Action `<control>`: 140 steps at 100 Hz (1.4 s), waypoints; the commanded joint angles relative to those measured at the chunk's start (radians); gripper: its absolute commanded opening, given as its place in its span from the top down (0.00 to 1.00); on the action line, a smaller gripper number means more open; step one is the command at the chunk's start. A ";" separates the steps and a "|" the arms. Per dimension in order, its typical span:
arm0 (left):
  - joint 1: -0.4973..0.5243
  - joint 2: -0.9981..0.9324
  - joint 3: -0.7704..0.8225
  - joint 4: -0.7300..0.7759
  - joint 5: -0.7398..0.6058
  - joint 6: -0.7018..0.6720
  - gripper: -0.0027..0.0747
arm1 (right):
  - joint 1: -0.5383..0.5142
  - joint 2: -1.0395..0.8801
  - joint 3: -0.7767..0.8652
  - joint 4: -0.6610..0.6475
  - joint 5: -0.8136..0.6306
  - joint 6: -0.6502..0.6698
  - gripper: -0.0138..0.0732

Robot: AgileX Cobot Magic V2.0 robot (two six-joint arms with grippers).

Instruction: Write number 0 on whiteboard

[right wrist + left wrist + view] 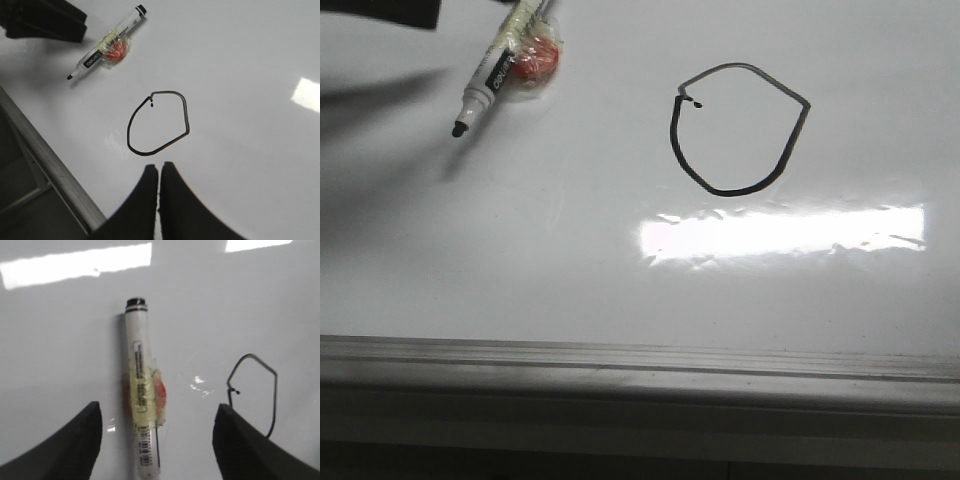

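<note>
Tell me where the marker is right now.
In the front view the marker lies uncapped on the whiteboard at the far left, left of the number 0, with the open left hand astride it, not gripping.

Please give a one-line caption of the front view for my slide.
Finished number 0 on the whiteboard; uncapped marker lies beside it.
</note>
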 commanded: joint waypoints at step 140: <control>0.012 -0.430 0.103 0.366 0.071 -0.001 0.99 | -0.006 0.000 0.113 -0.144 -0.253 0.044 0.90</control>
